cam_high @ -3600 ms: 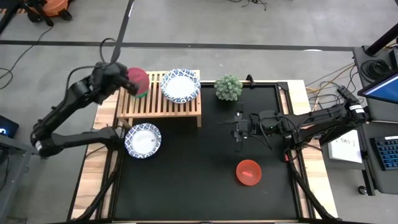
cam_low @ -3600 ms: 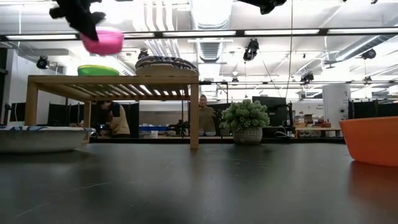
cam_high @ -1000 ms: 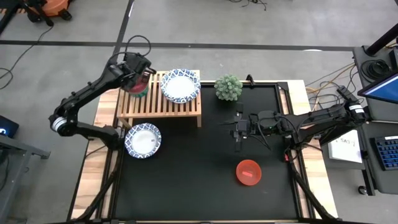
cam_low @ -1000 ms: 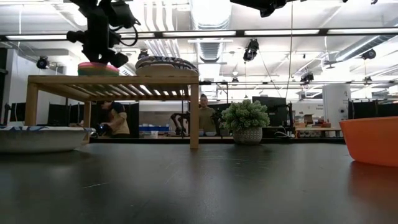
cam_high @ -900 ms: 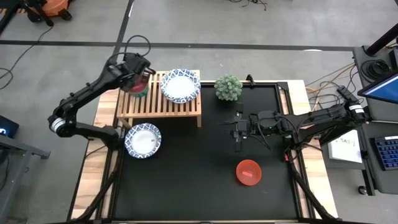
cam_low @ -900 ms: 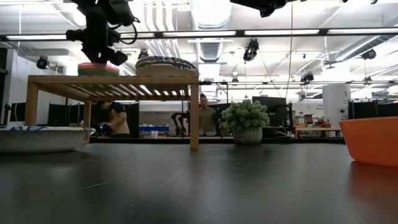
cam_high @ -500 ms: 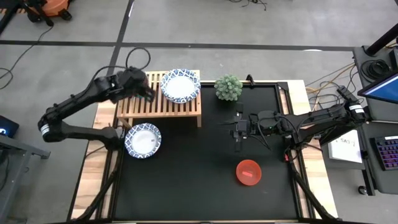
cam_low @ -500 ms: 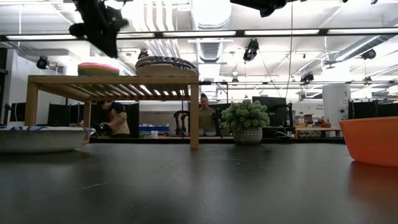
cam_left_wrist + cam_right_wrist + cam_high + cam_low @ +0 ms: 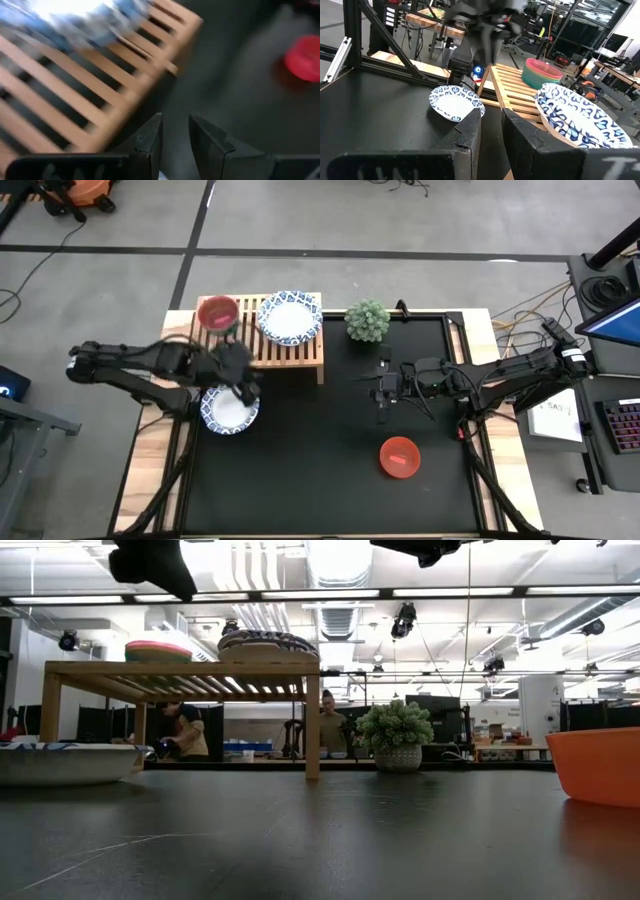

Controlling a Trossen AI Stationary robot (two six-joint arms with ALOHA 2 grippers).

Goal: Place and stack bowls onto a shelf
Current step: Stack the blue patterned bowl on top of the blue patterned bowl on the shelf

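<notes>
Bowls sit in several places around the two pincers. The left pincer (image 9: 243, 388) hangs above the black mat, its narrow dark fingers (image 9: 150, 140) close together with only a thin slit between them and nothing held. Directly under it lies a wide white bowl (image 9: 229, 407) with a blue patterned rim, round and shallow, partly covered by the arm in the high view. Just behind the pincer stands the shelf (image 9: 290, 352), a low rack of pale wood with many parallel slats and short legs. On its far left corner rests a small stack of smooth plastic bowls (image 9: 218, 313), pink on top with green and teal edges below; beside this, on the far right part of the shelf, a stack of patterned bowls (image 9: 290, 317) sits touching the slats.

The right pincer (image 9: 384, 391) waits over the middle of the mat, well apart from the shelf; its fingers (image 9: 468, 132) are also nearly together and empty. In front of it, near the mat's front edge, lies a red plastic bowl (image 9: 399, 457), alone. Behind it, at the mat's far edge, stands a small round green plant (image 9: 367, 320) in a pot.

Beyond the table, in the low view, a person (image 9: 329, 730) stands in the room.
</notes>
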